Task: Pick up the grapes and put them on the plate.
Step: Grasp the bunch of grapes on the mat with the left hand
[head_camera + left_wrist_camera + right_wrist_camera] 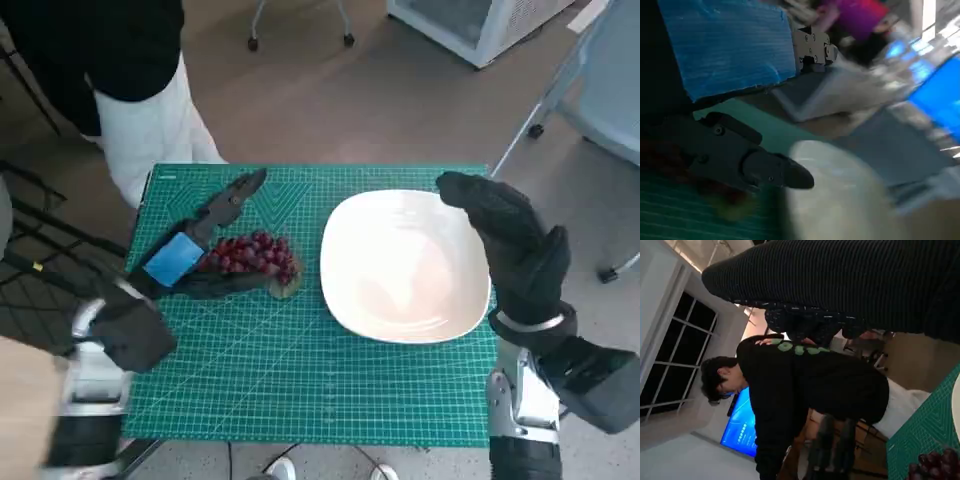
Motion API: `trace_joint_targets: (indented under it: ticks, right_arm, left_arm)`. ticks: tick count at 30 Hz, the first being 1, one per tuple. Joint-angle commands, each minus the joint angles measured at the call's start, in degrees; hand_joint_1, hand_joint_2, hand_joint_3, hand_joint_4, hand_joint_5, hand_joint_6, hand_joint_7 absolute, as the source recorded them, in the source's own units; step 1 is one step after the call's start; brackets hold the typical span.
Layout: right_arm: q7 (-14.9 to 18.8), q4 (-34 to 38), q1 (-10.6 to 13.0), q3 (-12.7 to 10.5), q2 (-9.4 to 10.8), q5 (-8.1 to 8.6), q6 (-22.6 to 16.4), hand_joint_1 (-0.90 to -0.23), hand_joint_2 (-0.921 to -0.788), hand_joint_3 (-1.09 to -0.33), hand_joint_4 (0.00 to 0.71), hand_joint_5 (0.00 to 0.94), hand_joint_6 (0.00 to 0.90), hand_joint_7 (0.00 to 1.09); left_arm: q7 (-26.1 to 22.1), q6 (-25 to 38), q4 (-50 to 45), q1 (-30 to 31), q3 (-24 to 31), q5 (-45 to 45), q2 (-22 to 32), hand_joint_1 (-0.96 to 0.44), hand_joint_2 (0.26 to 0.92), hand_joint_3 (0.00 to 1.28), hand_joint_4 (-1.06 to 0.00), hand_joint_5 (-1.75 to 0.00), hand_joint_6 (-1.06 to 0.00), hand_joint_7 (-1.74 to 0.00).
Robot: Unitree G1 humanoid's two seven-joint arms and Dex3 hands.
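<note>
The grapes (256, 255) lie on the green worktop (300, 380), in the left middle of the head view, just left of the white plate (405, 265). The bunch looks soft, light and easy to crush, and loose berries may drop, so I judge it safer to cup it from the sides or pinch it at the stem. The left hand (205, 235) moves wide open above the bunch and does not grip it. The right hand (510, 240) hovers at the plate's right rim, fingers apart, holding nothing. The left wrist view is blurred; the stem is not visible.
</note>
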Motion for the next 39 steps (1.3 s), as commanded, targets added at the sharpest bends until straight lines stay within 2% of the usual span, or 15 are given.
trace_joint_targets:
  ticks: [1, 8, 19, 39]
  right_arm:
    - [-0.1, 0.7, 1.0, 0.1, 0.0, 0.04, 0.7, -0.502, -0.921, -0.595, 0.279, 0.002, -0.001, 0.53]
    - [-0.2, 0.3, 1.2, 0.3, 0.3, -0.07, 0.8, -0.501, -0.921, -0.597, 0.28, 0.002, -0.001, 0.53]
    - [-0.2, -0.2, 1.7, 0.2, 0.1, 0.11, 1.1, -0.501, -0.921, -0.597, 0.28, 0.002, -0.001, 0.53]
    - [0.0, -0.8, 2.2, 0.1, -0.3, 0.28, 1.9, -0.502, -0.921, -0.596, 0.28, 0.001, -0.001, 0.53]
  left_arm:
    - [-0.2, 10.6, -7.4, 2.1, -3.8, 7.2, 1.4, -0.56, 0.734, 0.0, 0.0, 0.0, -0.05, -0.02]
    - [0.4, 19.8, -7.0, 0.3, -8.7, 12.7, 0.9, -0.48, 0.708, 0.0, 0.0, 0.0, -0.11, -0.03]
    - [1.5, 27.6, -0.5, -5.0, -15.5, 17.3, -0.5, -0.43, 0.705, 0.0, 0.0, 0.0, -0.13, -0.01]
    - [5.5, 27.7, 20.7, -17.5, -25.0, 19.5, -3.7, -0.39, 0.708, 0.0, 0.0, 0.0, -0.13, 0.0]
